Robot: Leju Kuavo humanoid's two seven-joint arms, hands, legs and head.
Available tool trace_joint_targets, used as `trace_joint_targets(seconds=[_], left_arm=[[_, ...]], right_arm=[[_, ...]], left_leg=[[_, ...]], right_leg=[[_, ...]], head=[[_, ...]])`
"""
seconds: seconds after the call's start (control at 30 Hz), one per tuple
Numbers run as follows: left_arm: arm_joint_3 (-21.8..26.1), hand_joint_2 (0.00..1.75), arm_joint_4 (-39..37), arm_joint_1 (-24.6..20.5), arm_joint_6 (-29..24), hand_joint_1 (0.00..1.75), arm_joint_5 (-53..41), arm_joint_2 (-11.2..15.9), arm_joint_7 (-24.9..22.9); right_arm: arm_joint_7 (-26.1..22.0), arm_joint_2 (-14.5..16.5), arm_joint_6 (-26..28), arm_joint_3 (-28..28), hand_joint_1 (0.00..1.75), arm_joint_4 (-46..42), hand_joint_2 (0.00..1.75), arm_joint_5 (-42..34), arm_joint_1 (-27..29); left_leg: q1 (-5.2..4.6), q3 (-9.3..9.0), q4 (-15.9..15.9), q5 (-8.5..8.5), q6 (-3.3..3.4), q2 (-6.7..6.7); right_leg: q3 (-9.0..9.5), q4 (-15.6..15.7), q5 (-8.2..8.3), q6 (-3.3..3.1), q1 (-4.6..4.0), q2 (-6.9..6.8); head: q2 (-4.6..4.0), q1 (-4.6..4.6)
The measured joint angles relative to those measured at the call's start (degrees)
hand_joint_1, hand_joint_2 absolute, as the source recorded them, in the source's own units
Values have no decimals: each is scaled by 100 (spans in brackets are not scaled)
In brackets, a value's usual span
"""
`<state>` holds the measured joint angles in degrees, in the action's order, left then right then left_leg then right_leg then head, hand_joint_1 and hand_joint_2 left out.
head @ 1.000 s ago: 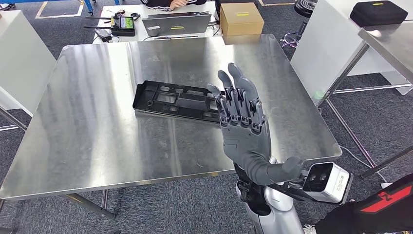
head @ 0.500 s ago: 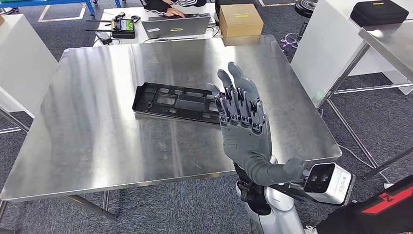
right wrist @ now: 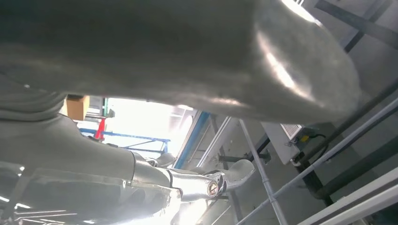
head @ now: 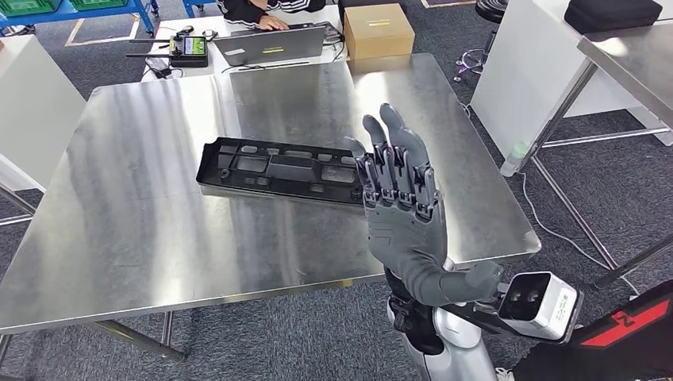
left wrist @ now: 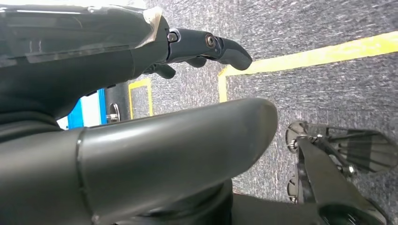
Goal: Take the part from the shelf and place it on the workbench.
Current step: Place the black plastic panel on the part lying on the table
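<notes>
1. Already the part, a long black plastic frame with moulded openings, lies flat on the steel workbench, about mid-tabletop and a little toward the right edge, its long side roughly parallel to the near edge.
2. Above it, the right hand is raised over the near right portion of the tabletop, upright, fingers straight and apart, thumb out to the side, grasping nothing. It hides the right end of the part, so I cannot tell whether anything there is touching; the hand looks to be above it, not on it.
3. Down by the floor, the left hand shows in its wrist view over grey carpet with yellow tape lines; one dark finger sticks out straight, but whether the rest are spread or curled I cannot tell.
4. By my reading the placing step is done or nearly so: the part rests on the workbench with no grip on it.
5. What remains is likely only the retreat: drawing the right arm back toward the body without the fingertips snagging the frame's raised rim.
6. Beyond the far edge stand a laptop, a cardboard box and a small handheld device on another table, with a person's hand at the laptop.
</notes>
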<state>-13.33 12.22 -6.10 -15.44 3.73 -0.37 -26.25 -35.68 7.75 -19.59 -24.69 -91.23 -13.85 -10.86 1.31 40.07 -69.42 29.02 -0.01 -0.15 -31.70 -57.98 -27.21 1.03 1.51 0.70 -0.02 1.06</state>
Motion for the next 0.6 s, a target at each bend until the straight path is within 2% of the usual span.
trace_joint_targets(seconds=[0.03,0.1,0.17,0.23,0.27,0.3,0.37,0.4,0.43,0.47,0.5,0.53,0.6], left_arm=[[0,0,0,-4,1,0,-4,-2,0],[1,0,1,-10,1,0,3,-3,1],[2,0,1,-5,-2,0,28,-2,0],[4,0,0,0,-7,0,46,-3,0],[7,0,0,-3,-9,0,47,-2,0],[8,0,0,-6,-11,0,47,0,1],[11,0,0,-10,-13,0,48,3,1],[11,0,0,-7,-13,0,49,0,2],[12,0,0,-3,-12,0,51,-5,1],[13,0,0,1,-11,0,54,-11,1],[13,0,0,2,-9,0,55,-19,1],[13,0,1,1,-5,0,56,-26,0],[13,0,1,0,3,0,56,-33,0]], right_arm=[[-21,-3,-2,5,0,-1,0,9,21],[-77,-4,-9,12,0,-2,0,35,85],[-110,-4,-20,14,0,-2,0,48,141],[-122,-1,-25,16,0,-3,0,48,156],[-125,1,-26,20,0,-3,0,46,151],[-126,0,-26,23,0,-3,0,45,147],[-125,-9,-26,31,0,-1,0,45,152],[-124,-17,-26,33,0,2,0,45,156],[-119,-26,-26,35,0,5,0,45,159],[-108,-32,-26,37,0,8,0,46,158],[-93,-37,-26,39,0,10,0,46,152],[-73,-38,-26,39,0,11,0,47,143],[-46,-37,-26,40,0,11,0,46,131]], left_leg=[[-5,-203,399,-170,33,3],[-38,-500,977,-338,79,6],[-87,-548,1088,-325,106,2],[-96,-571,1141,-355,173,4],[-92,-588,1176,-377,216,11],[-83,-603,1207,-395,252,19],[-93,-603,1215,-401,295,28],[-101,-599,1214,-401,301,28],[-108,-597,1212,-400,305,26],[-112,-598,1210,-401,306,22],[-114,-602,1208,-401,305,15],[-115,-607,1202,-400,301,8],[-141,-600,1164,-383,266,-2]], right_leg=[[3,0,-2,1,-3,5],[-10,-4,-11,18,-33,9],[-27,7,-15,66,-47,9],[-49,-18,-43,126,-47,1],[-105,-134,-116,133,-54,-7],[-211,-357,-235,118,-60,-15],[-568,-1096,-560,66,-61,-24],[-730,-1427,-671,64,-61,-24],[-816,-1606,-709,85,-62,-24],[-782,-1547,-652,124,-63,-25],[-636,-1270,-522,169,-61,-25],[-420,-861,-363,205,-60,-25],[-65,-152,-116,199,-69,-24]], head=[[0,1],[0,2],[0,5],[0,7],[0,11],[0,15],[0,21],[0,20],[0,20],[0,20],[0,20],[0,21],[0,16]])
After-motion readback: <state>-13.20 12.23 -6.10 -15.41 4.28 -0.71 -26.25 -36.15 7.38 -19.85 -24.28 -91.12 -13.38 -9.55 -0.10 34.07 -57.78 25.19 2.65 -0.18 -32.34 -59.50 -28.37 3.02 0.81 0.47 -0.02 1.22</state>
